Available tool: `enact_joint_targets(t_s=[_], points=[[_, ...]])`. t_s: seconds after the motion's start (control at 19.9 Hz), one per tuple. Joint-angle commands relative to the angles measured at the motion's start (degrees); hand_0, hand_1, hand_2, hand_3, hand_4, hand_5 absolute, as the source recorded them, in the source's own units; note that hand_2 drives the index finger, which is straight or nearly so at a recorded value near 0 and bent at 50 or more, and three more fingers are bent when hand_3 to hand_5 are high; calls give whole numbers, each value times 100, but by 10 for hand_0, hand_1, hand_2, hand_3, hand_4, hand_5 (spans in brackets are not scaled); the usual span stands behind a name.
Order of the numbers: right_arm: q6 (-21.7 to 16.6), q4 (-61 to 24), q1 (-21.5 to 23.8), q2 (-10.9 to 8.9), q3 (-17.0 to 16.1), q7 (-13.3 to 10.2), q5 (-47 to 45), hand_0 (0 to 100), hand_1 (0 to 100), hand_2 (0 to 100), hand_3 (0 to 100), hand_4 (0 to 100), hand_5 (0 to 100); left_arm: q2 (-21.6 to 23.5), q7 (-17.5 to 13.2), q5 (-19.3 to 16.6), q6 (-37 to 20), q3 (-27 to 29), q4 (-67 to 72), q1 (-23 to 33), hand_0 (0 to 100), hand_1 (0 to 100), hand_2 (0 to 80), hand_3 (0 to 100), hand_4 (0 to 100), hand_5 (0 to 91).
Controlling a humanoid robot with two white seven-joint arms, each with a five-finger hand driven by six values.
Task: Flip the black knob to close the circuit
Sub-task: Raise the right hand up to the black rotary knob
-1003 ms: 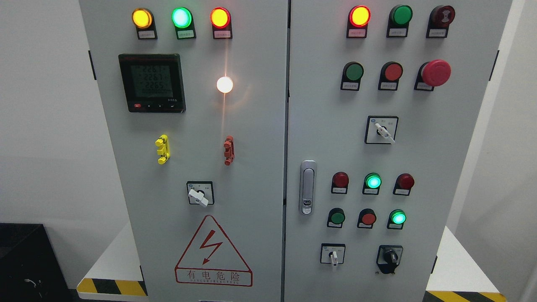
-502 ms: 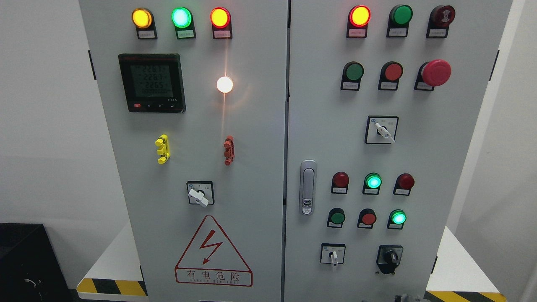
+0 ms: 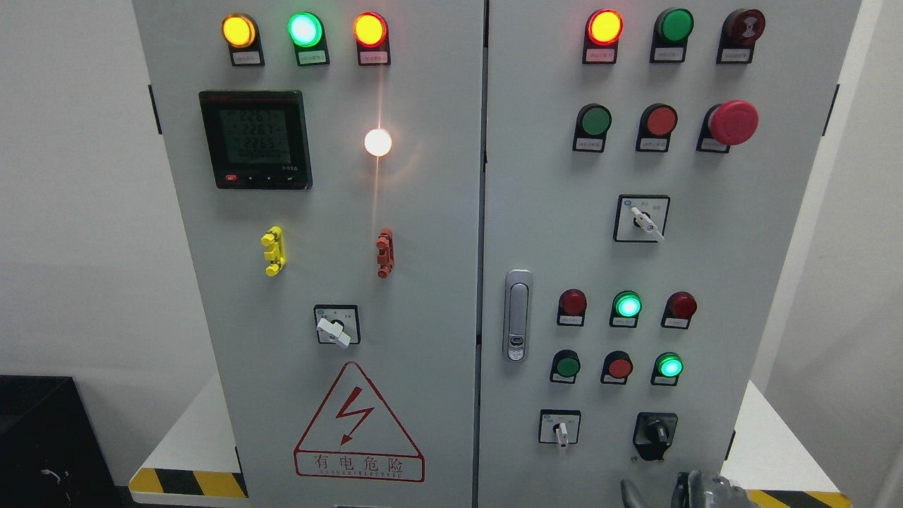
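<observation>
The black knob (image 3: 656,432) sits at the lower right of the right cabinet door (image 3: 741,282), its pointer roughly upright. Only the top of my right hand (image 3: 688,490) shows, at the bottom edge of the head view, just below the knob and slightly to its right, not touching it. Most of that hand is cut off by the frame. My left hand is out of view.
A white-lever switch (image 3: 560,427) sits left of the knob, and another (image 3: 640,219) is higher up. Lit and unlit buttons (image 3: 621,367) lie above the knob. A red mushroom stop button (image 3: 732,122) sticks out at upper right. A door latch (image 3: 517,315) is near the seam.
My right hand has risen into view from the bottom edge, under the black knob. The knob and the panel lights look the same.
</observation>
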Motion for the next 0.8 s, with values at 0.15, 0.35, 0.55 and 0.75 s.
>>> enact_joint_targets(t_s=[0.15, 0.35, 0.55, 0.75], points=[[4, 6, -161, 17, -234, 90, 63, 0, 157, 894, 993, 894, 972, 0, -3, -4, 3, 0, -176, 132, 120, 556, 0, 0, 0, 0], [4, -3, -204, 17, -234, 90, 72, 0, 157, 893, 993, 893, 969, 0, -3, 4, 3, 0, -167, 132, 120, 556, 0, 0, 0, 0], [4, -20, -249, 17, -234, 108, 63, 0, 157, 894, 993, 893, 965, 9, -3, 4, 3, 0, -176, 132, 120, 556, 0, 0, 0, 0], [-4, -12, -293, 17, -234, 125, 63, 0, 156, 894, 993, 893, 966, 0, -3, 4, 3, 0, -176, 132, 120, 556, 0, 0, 0, 0]])
